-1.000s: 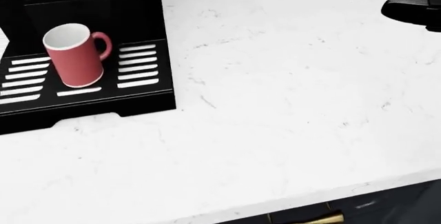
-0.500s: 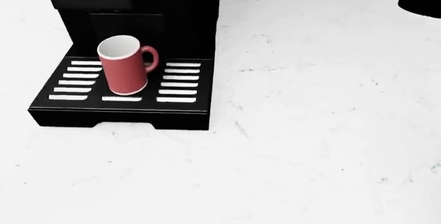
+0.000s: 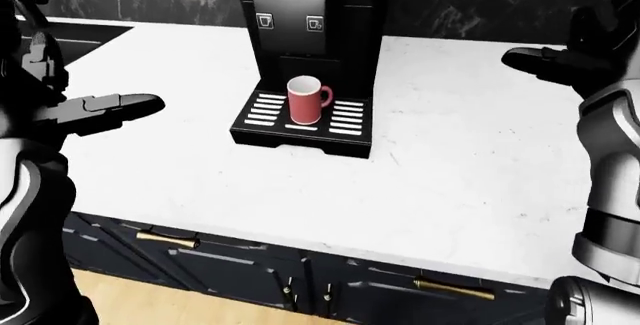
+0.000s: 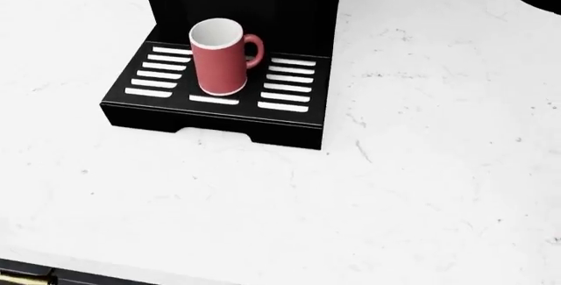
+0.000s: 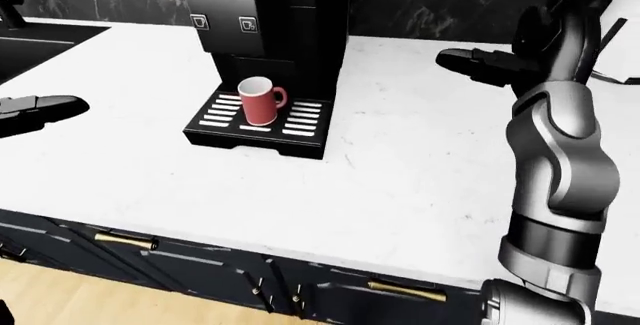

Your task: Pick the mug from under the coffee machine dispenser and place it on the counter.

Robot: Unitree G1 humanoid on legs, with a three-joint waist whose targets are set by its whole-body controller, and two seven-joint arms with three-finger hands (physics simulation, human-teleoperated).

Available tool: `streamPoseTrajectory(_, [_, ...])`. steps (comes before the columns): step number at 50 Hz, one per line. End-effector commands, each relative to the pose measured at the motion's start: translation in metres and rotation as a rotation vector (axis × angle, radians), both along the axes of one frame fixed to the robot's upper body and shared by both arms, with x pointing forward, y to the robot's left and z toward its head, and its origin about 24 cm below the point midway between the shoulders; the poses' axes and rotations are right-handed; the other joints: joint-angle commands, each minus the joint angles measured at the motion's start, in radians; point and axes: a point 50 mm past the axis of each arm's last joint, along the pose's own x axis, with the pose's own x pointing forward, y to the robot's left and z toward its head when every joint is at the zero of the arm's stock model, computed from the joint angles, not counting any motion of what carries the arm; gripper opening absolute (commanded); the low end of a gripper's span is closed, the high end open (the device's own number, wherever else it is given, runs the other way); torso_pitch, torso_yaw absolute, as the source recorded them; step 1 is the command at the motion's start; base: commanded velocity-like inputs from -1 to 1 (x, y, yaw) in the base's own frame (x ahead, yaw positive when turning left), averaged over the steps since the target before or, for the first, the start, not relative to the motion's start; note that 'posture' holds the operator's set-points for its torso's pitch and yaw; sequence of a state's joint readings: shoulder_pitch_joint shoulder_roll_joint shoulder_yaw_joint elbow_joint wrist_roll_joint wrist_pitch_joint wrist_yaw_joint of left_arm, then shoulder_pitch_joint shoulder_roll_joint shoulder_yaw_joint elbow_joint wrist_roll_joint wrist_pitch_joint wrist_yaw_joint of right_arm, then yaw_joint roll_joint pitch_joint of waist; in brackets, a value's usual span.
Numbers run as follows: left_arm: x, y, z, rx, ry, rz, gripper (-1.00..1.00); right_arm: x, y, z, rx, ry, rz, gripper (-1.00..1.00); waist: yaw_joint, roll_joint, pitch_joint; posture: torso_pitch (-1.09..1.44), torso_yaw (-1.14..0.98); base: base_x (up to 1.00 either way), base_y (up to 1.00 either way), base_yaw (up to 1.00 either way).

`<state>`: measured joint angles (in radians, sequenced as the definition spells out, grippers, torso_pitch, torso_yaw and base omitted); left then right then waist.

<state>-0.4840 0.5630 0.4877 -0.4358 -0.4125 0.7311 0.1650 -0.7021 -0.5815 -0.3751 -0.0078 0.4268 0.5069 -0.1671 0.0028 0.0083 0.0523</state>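
A red mug (image 4: 220,59) with a white inside stands upright on the slotted drip tray (image 4: 289,97) of the black coffee machine (image 3: 315,10), handle to the view's right. My left hand (image 3: 125,105) is open and empty, held above the white counter (image 4: 421,166) well left of the machine. My right hand (image 5: 470,63) is open and empty, held above the counter well right of the machine. Neither hand touches the mug.
The counter's near edge runs along the bottom of the eye views, with dark drawers and brass handles (image 3: 452,290) below it. A dark marbled wall (image 3: 470,2) rises behind the machine. A dark sink recess (image 5: 40,36) lies at the far left.
The camera has moved: the head view has shifted so the machine and mug now sit further right and higher in the picture. The mug stays on the drip tray.
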Motion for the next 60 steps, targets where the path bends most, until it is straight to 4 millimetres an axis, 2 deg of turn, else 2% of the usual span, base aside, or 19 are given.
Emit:
streamPoseTrajectory(1, [-0.006,-0.001,0.015,0.015,-0.065,0.006,1.00,-0.005,0.001,0.017,-0.007,-0.066,0.006,1.00,0.001,0.000,-0.022,0.00,0.00,0.00,0.00,0.00])
streamPoseTrajectory(11, [-0.001,-0.012,0.015,-0.009,-0.036,-0.009,1.00,-0.005,0.000,0.014,0.004,-0.044,0.010,1.00,0.002,-0.004,-0.026,0.00,0.00,0.00,0.00,0.00])
streamPoseTrajectory(25, [0.017,-0.039,-0.003,-0.087,0.006,-0.027,1.00,-0.005,0.000,0.012,0.027,-0.018,0.018,1.00,0.001,-0.015,-0.030,0.00,0.00,0.00,0.00,0.00])
streamPoseTrajectory(36, [0.023,-0.066,-0.029,-0.132,0.051,-0.061,1.00,-0.005,0.000,0.012,0.033,-0.014,0.018,1.00,0.003,-0.024,-0.031,0.00,0.00,0.00,0.00,0.00])
streamPoseTrajectory(47, [0.027,-0.097,-0.045,-0.149,0.090,-0.124,1.00,-0.006,-0.001,0.013,0.036,-0.013,0.012,1.00,0.007,-0.035,-0.031,0.00,0.00,0.00,0.00,0.00])
streamPoseTrajectory(55, [0.041,-0.123,-0.050,-0.139,0.111,-0.178,1.00,-0.005,-0.001,0.013,0.037,-0.010,0.017,1.00,0.011,-0.044,-0.033,0.00,0.00,0.00,0.00,0.00])
streamPoseTrajectory(60, [0.047,-0.130,-0.055,-0.131,0.127,-0.186,1.00,-0.005,-0.001,0.013,0.038,-0.009,0.017,1.00,0.012,-0.049,-0.034,0.00,0.00,0.00,0.00,0.00])
